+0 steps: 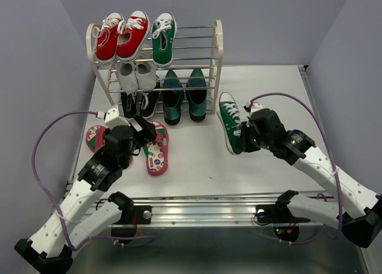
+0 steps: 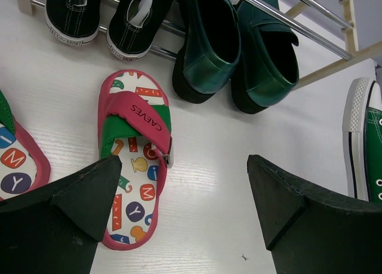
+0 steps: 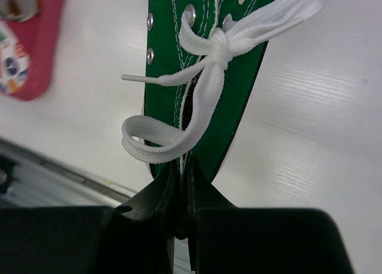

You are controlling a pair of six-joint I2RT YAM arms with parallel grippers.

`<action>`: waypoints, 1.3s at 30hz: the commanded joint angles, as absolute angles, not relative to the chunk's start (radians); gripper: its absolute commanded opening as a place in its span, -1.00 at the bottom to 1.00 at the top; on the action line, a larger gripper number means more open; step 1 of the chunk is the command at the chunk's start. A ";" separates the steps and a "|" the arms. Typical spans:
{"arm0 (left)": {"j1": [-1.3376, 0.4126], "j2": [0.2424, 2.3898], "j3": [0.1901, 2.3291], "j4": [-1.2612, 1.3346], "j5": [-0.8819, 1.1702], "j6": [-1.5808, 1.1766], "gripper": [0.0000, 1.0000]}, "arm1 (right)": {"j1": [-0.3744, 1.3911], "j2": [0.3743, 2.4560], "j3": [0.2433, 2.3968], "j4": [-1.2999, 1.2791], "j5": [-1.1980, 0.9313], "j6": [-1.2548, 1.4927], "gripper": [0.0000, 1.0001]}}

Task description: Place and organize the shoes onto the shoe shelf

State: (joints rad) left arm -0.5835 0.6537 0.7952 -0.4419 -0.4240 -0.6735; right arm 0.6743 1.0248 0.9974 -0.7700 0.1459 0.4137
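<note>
Your dark green loafers (image 2: 212,53) look smooth and glossy, and the shoe shelf's (image 1: 218,47) rods (image 2: 286,18) are polished chrome metal. The green sneaker (image 3: 250,65) is matt woven canvas with white cloth laces (image 3: 206,95); the white counter (image 2: 227,142) shows fine wood-like grain.

A green sneaker (image 3: 240,95) with white laces (image 3: 206,101); a pink flip-flop (image 2: 134,160), letter-printed sole.

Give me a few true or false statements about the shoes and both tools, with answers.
1. A green sneaker sits on the shelf's top tier. True.
2. The right tool is open. False: it is shut on the other green sneaker.
3. Both flip-flops lie on the table. True.
4. The loafers are on the top tier. False: they are at the bottom tier.
5. The left tool grips a flip-flop. False: it is open above one.
</note>
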 commanded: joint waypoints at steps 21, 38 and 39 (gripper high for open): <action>-0.589 0.638 0.762 -0.376 -0.466 -0.640 0.98 | 0.673 1.239 1.656 -0.632 -0.347 0.126 -0.99; -0.589 0.649 0.750 -0.348 -0.433 -0.623 0.98 | 0.673 1.615 2.118 -0.557 0.064 0.141 -0.99; -0.589 0.649 0.752 -0.351 -0.437 -0.624 0.98 | 0.673 1.641 2.146 -0.557 0.087 0.158 -0.99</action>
State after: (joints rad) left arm -0.5835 0.6525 0.7597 -0.3859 -0.4259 -0.6422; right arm 0.6735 1.6344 2.0373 -0.7162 0.0063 0.1471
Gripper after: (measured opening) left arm 0.989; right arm 0.112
